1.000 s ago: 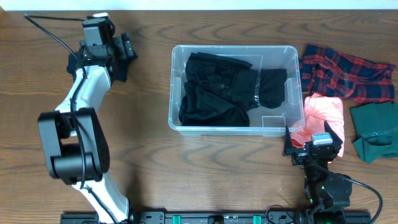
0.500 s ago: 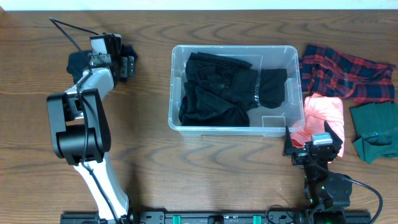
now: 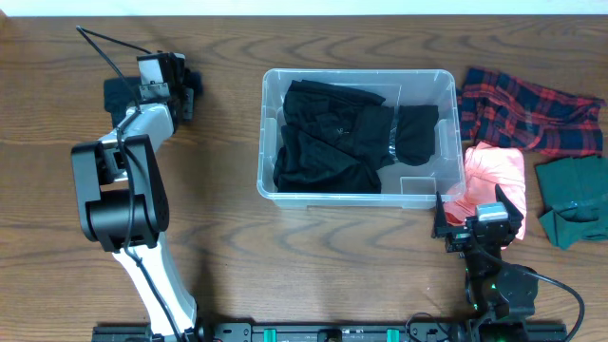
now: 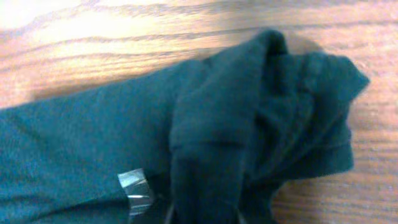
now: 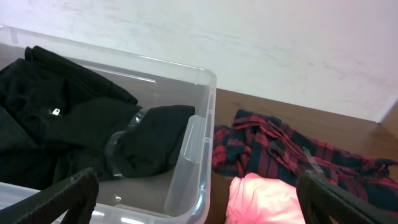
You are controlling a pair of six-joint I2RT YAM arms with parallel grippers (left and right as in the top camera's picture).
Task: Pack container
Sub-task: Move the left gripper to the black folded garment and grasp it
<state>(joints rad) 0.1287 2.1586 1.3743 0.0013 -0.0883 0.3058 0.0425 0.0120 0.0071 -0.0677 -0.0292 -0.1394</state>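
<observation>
Overhead check, progress-wise: maybe partway, nowhere near finished. Clear container parked mid-table, a bit right of centre, with black clothes already piled inside and covering most of the floor. Not yet in: plaid shirt and pink garment just beside the bin's right wall, green garment further right, plus a dark garment way over on the left, well apart from the bin. Left gripper down on that dark one; going by the left wrist view, looks pinched narrow on a bunched-up fold of it, with the rest of the fabric lying flat on the wooden table. Right gripper spread wide and holding nothing, hovering at the pink garment by the bin's near right corner. So roughly: one load in, four pieces left, next up probably hauling the dark one across and dropping it in.
</observation>
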